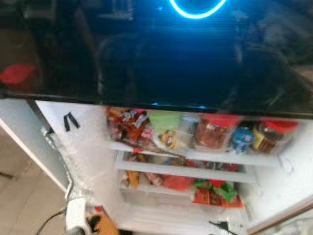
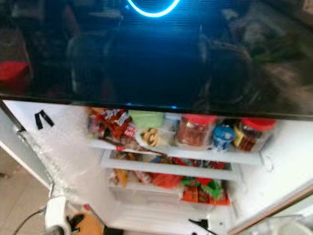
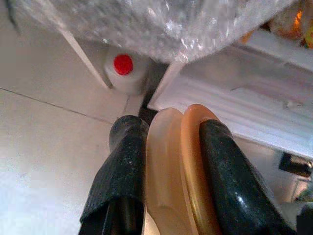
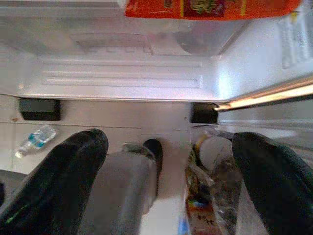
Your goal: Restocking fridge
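Note:
The fridge (image 1: pixel 88 147) stands open below a glossy black upper door (image 1: pixel 161 54). Its shelves hold snack packets (image 1: pixel 129 125), red-lidded jars (image 1: pixel 212 132) and a blue cup (image 1: pixel 241 138). My left gripper (image 3: pixel 171 132) is shut on a rounded orange and tan item (image 3: pixel 178 166), low at the fridge's bottom left corner (image 1: pixel 98 223). My right gripper (image 4: pixel 171 147) is open with nothing between its fingers, low before the bare bottom shelf (image 4: pixel 122 78) and seen in the head view as a right gripper (image 1: pixel 220 226).
A white bottle with a red cap (image 3: pixel 123 66) stands on the floor by the fridge's corner. A small water bottle (image 4: pixel 35 139) and other containers (image 4: pixel 208 152) lie on the floor under my right gripper. The white fridge door (image 1: pixel 27 142) swings out at left.

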{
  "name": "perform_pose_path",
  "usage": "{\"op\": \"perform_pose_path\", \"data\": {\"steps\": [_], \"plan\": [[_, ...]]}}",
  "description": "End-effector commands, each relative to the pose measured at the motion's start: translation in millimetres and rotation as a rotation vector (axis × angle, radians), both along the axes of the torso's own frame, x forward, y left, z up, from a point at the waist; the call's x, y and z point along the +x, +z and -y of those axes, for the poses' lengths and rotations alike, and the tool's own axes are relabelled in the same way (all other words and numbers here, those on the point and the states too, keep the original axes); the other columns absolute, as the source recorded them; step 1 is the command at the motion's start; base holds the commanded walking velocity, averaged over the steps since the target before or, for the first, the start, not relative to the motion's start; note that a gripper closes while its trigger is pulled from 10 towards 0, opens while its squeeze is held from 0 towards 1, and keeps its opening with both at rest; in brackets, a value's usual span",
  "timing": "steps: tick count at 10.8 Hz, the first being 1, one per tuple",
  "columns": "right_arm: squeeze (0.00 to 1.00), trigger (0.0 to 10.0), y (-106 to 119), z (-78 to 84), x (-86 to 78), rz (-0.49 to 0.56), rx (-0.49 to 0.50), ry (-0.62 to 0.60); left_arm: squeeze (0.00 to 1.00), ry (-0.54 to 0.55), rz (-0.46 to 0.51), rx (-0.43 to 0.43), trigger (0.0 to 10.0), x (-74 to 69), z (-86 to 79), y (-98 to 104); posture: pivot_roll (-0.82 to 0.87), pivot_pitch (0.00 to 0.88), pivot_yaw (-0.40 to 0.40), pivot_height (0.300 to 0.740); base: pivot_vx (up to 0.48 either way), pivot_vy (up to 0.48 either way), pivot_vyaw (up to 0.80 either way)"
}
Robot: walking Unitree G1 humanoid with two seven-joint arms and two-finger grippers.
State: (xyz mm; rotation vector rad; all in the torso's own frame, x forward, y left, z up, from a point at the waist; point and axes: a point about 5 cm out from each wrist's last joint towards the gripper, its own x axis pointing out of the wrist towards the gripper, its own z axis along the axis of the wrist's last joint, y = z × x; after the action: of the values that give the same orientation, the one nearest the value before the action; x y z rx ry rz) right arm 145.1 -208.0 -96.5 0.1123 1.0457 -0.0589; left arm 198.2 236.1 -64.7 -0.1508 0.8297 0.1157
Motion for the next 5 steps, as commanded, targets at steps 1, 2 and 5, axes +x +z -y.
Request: {"op": "perform_pose_path", "data": {"steps": [1, 2, 5], "plan": [[0.0, 10.0, 2.9, 14.3, 0.4, 0.008, -0.039, -0.024, 0.0, -0.027, -0.017, -0.005, 10.0, -0.5, 6.5, -2.3, -0.06, 0.0, 0.028, 0.74, 0.0, -0.296, 0.0], [0.0, 10.0, 3.0, 14.1, 0.7, 0.008, -0.039, -0.024, 0.0, -0.028, -0.017, -0.004, 10.0, -0.2, 6.4, -2.1, -0.06, 0.0, 0.028, 0.74, 0.0, -0.296, 0.0], [0.0, 10.0, 2.9, 13.8, 0.9, 0.006, -0.039, -0.023, 0.0, -0.032, -0.016, -0.004, 10.0, 0.3, 6.3, -1.7, -0.06, 0.0, 0.029, 0.74, 0.0, -0.296, 0.0]]}}
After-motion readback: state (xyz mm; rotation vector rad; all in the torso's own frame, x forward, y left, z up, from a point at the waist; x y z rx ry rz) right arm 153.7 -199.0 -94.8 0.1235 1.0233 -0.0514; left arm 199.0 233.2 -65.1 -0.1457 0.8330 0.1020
